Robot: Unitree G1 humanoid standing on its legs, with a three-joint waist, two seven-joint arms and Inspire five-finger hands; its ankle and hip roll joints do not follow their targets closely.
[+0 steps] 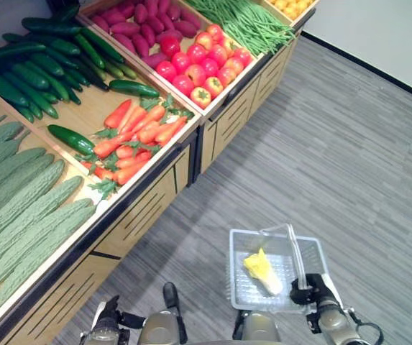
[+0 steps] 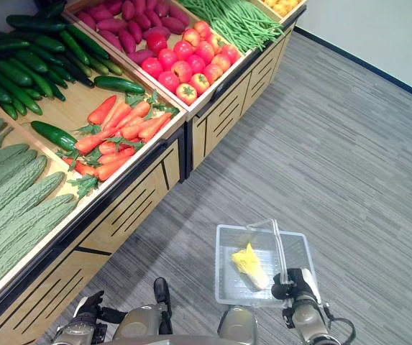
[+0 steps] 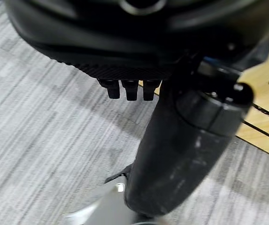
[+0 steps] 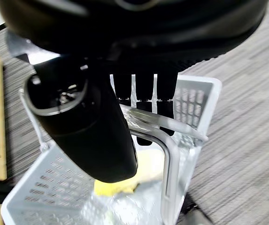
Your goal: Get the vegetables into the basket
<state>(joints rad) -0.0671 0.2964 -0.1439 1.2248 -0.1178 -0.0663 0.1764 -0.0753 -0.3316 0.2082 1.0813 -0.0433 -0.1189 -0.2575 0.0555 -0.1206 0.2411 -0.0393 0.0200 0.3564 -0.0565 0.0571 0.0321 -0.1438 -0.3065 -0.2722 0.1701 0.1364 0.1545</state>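
- A clear plastic basket [image 1: 243,248] hangs just above the grey carpeted floor [image 1: 349,144], in front of the robot's right side, carried by its arched handle [image 1: 297,253].
- Inside the basket lies a yellow-and-white leafy vegetable [image 1: 262,270], near the middle, slightly toward the side away from the right hand.
- The right hand [image 1: 308,289] sits at the basket's near right corner, its fingers [image 4: 143,91] curled over the handle and its thumb [image 4: 85,129] wrapped beneath, grasping it.
- The right arm comes in low from the lower right, with the wrist above the handle.
- The left hand [image 1: 108,316] hangs low at the lower left, beside the front of the wooden display stand [image 1: 144,208]; its fingers [image 3: 127,89] are spread wide open, holding nothing, over the floor.
- On the stand, well apart from both hands, lie carrots [image 1: 137,140], cucumbers [image 1: 40,72], bitter gourds [image 1: 19,208], tomatoes [image 1: 198,61], purple sweet potatoes [image 1: 144,25] and green beans [image 1: 245,21].
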